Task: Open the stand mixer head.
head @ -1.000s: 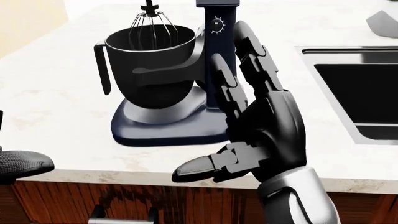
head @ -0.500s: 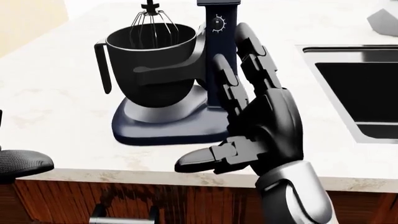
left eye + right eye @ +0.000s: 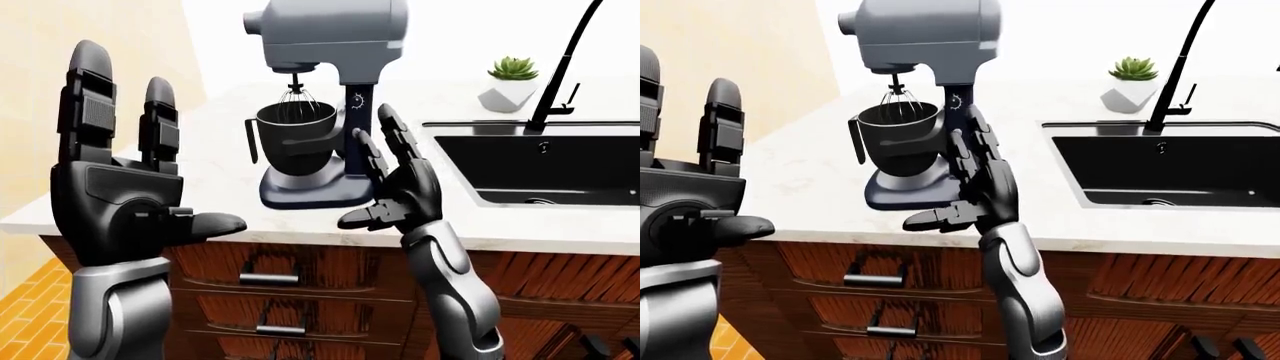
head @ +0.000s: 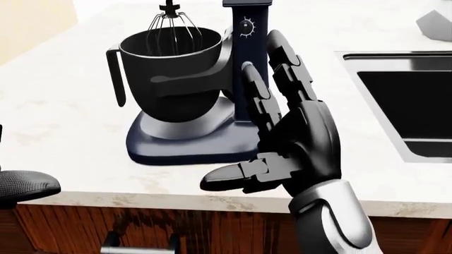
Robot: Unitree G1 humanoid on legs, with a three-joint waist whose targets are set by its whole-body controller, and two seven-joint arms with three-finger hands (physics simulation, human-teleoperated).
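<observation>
Left-eye view. Stand mixer [image 3: 325,97] on the pale counter [image 3: 215,176], left of the black sink [image 3: 545,169]; mixer head [image 3: 330,34] level over the bowl [image 3: 293,135], whisk [image 3: 296,97] dipping into it, so the head reads as not yet raised. Right hand [image 3: 400,187] spread flat, fingers upright, just before the mixer's column; contact cannot be told. Left hand [image 3: 125,195] also spread, held up at the view's left, well apart from the mixer. Faucet [image 3: 560,67] and potted plant [image 3: 508,82] at upper right.

Head view. Looks down: bowl, whisk, speed dial [image 4: 246,27] and base [image 4: 191,145] show close, but the head itself is cut off at the top. Right hand overlaps the column, thumb out to the left. Step in hand, as judged: approach. Next move calls for lifting the hand to the head and pushing it upward.

Right-eye view. Mixer head, cut off at the top, and drawer handles [image 3: 872,280] show; left hand partly cropped.
</observation>
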